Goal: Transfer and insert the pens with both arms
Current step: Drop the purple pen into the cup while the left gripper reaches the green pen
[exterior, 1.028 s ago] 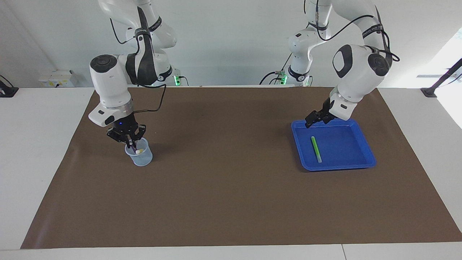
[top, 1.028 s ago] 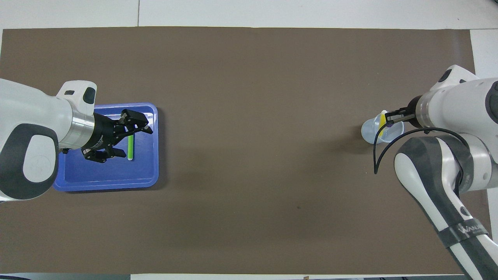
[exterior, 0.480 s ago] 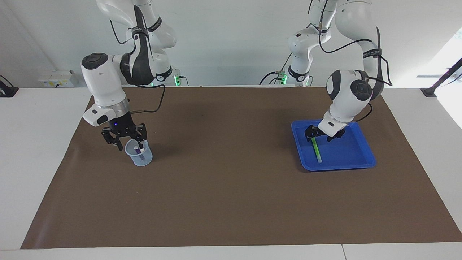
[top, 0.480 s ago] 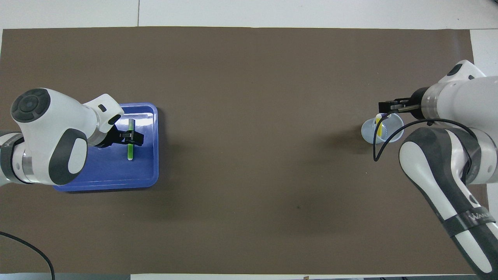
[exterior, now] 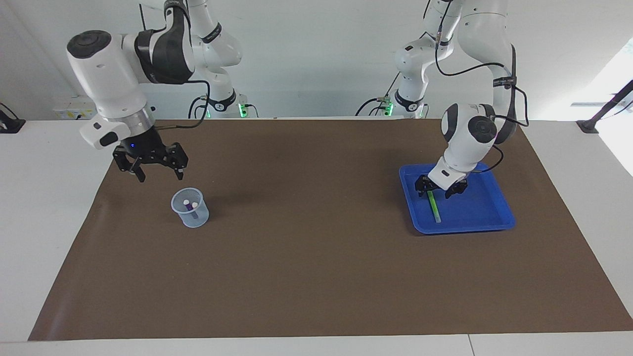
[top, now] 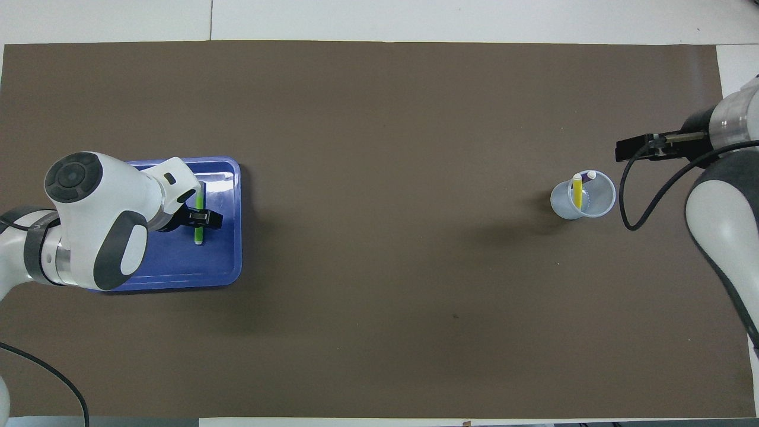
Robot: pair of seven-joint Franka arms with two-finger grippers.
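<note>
L hand (exterior: 436,187) low, fingers spread; R hand (exterior: 154,167) raised, fingers spread.

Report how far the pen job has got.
Done: the yellow pen and purple pen stand in the cup; the right gripper hangs open above the mat.
Under way: the left gripper is down around the green pen in the blue tray.
Left: handover, insertion.

Lime green pen (exterior: 433,206) (top: 198,214) lay flat in the blue tray (exterior: 487,219) (top: 178,279) toward the left arm's end, lengthwise toward the robots, pale end nearer them. Yellow pen (top: 577,190) and purple pen (exterior: 187,206) (top: 589,177) stood leaning in the clear cup (exterior: 190,219) (top: 602,209) toward the right arm's end, whitish ends up, side by side.
</note>
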